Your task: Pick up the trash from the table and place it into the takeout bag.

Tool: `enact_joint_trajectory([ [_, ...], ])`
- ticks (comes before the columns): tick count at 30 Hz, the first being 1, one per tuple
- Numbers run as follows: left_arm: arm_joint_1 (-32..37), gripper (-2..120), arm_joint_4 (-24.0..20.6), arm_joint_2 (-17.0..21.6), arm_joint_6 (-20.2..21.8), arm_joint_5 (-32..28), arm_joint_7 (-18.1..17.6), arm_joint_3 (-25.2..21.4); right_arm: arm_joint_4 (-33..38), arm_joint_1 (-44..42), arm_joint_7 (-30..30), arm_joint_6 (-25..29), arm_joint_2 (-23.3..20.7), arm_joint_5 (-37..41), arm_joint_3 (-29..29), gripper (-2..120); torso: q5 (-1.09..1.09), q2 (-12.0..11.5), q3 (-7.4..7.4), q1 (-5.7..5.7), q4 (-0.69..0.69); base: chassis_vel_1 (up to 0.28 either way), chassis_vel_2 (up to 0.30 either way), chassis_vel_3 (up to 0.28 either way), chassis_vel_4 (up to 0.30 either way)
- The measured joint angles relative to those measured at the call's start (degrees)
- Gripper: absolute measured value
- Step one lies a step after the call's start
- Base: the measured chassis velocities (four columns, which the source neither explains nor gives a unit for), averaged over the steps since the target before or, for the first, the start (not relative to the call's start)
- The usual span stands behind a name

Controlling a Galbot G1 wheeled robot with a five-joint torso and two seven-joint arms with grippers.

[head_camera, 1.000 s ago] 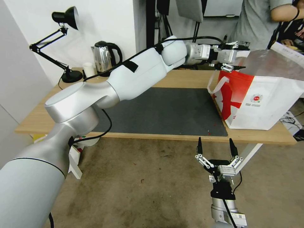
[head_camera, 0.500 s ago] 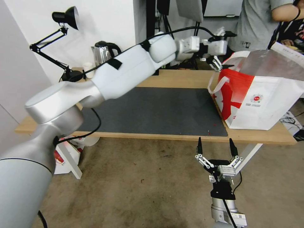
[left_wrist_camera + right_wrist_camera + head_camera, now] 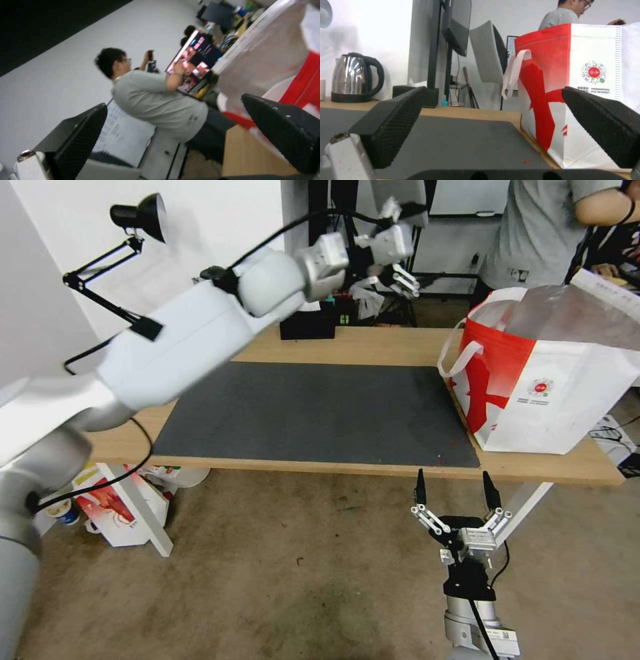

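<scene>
Hovering left gripper point(image 3: 393, 243) high beyond far edge of long light-wood table point(image 3: 373, 347), fingers spread wide, holding nothing. Sitting at table's right end: large white-and-red boxy takeout bag point(image 3: 540, 380). Parking right gripper point(image 3: 457, 493) below table's near edge, nearer bag, fingers wide apart.

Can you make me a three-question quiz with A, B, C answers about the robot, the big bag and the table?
1. Where does the white-and-red boxy takeout bag stand?
A. on the floor
B. at the right end of the light-wood table
C. on a chair

2. What colour is the large rectangular mat?
A. dark grey
B. green
C. yellow

3. How are the right gripper jaws?
A. shut on a cup
B. shut on a bowl
C. open, holding nothing

Answers: 1 B, it sits on the tabletop's right end. 2 A, the mat looks dark grey. 3 C, its jaws are spread with only air between.
</scene>
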Motion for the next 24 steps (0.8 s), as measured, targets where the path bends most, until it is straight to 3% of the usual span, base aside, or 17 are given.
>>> enact_joint_trajectory([
  [7, 4.1, 100, -4.1, 7.4, -0.3, -0.2, -0.3, -5.6, 0.0, 0.0, 0.0, 0.0, 0.0, 0.0, 0.0, 100, -0.02, 0.0, 0.00, 0.00, 0.01, 0.000, 0.000, 0.000, 0.000],
  [10, 8.9, 100, -8.0, 12.8, -0.3, -0.3, -0.5, -11.7, 0.0, 0.0, 0.0, 0.0, 0.0, 0.0, 0.0, 100, 0.00, 0.0, 0.00, 0.00, 0.00, 0.000, 0.000, 0.000, 0.000],
  [12, 10.3, 100, -9.0, 14.1, -0.3, -0.5, -0.7, -13.3, 0.0, 0.0, 0.0, 0.0, 0.0, 0.0, 0.0, 100, -0.02, 0.0, 0.00, 0.00, 0.02, 0.000, 0.000, 0.000, 0.000],
  [15, 17.1, 100, -13.7, 18.9, 0.0, -2.0, -2.4, -19.7, 0.0, 0.0, 0.0, 0.0, 0.0, 0.0, 0.0, 100, -0.02, 0.0, 0.00, 0.00, 0.03, 0.000, 0.000, 0.000, 0.000],
  [20, 24.2, 100, -18.4, 21.5, 1.4, -3.1, -5.8, -25.5, 0.0, 0.0, 0.0, 0.0, 0.0, 0.0, 0.0, 100, 0.00, 0.0, 0.00, 0.00, -0.01, 0.000, 0.000, 0.000, 0.000],
  [23, 33.4, 100, -23.6, 23.6, 2.9, -3.6, -9.3, -34.8, 0.0, 0.0, 0.0, 0.0, 0.0, 0.0, 0.0, 100, 0.00, 0.0, 0.00, 0.00, -0.01, 0.000, 0.000, 0.000, 0.000],
  [24, 33.4, 100, -23.6, 23.6, 2.9, -3.6, -9.3, -34.8, 0.0, 0.0, 0.0, 0.0, 0.0, 0.0, 0.0, 100, 0.00, 0.0, 0.00, 0.00, -0.01, 0.000, 0.000, 0.000, 0.000],
])
